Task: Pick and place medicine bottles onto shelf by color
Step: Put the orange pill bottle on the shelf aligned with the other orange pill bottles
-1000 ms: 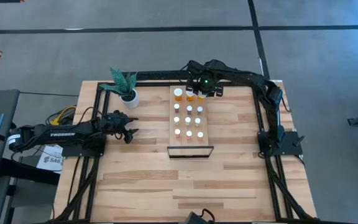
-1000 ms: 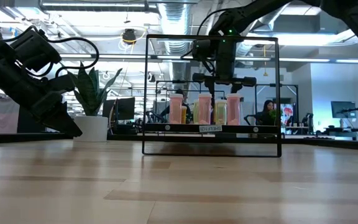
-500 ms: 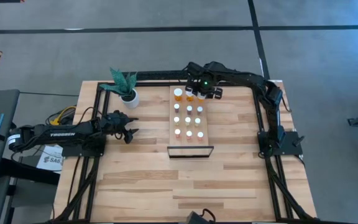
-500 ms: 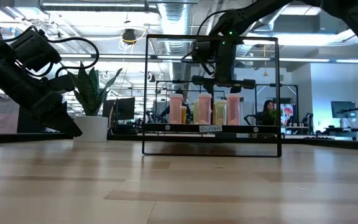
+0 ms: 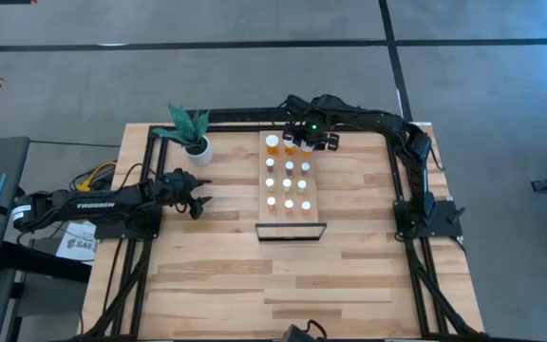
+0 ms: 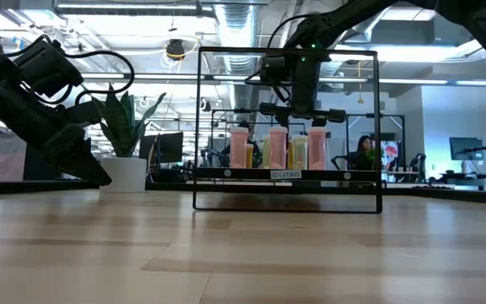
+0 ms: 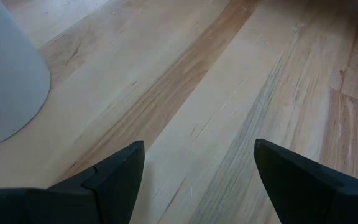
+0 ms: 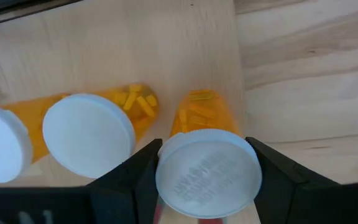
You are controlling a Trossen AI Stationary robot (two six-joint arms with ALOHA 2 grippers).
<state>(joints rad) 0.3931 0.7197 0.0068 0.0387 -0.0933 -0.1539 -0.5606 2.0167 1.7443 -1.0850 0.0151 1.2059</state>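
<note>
In the upper middle of the high view, the right gripper (image 5: pixel 310 140) has stayed almost still over the last second, pinching a large orange medicine bottle with a round white cap (image 8: pixel 207 172) at the far end of the long light-wood shelf (image 5: pixel 288 214), beside two matching bottles. Placement looks nearly finished. The left gripper (image 5: pixel 196 195), fingers spread, waits over the desk (image 5: pixel 254 275) at left.

My two arms are matte black, built of chunky jointed segments. The left arm (image 5: pixel 93 204) carries white TROSSEN lettering along its side, with yellow and orange cables bunched at its base. The right arm (image 5: pixel 387 128) shows a small green light just behind its fingers (image 8: pixel 272 177), which are dark, flat-faced wedges.
</note>
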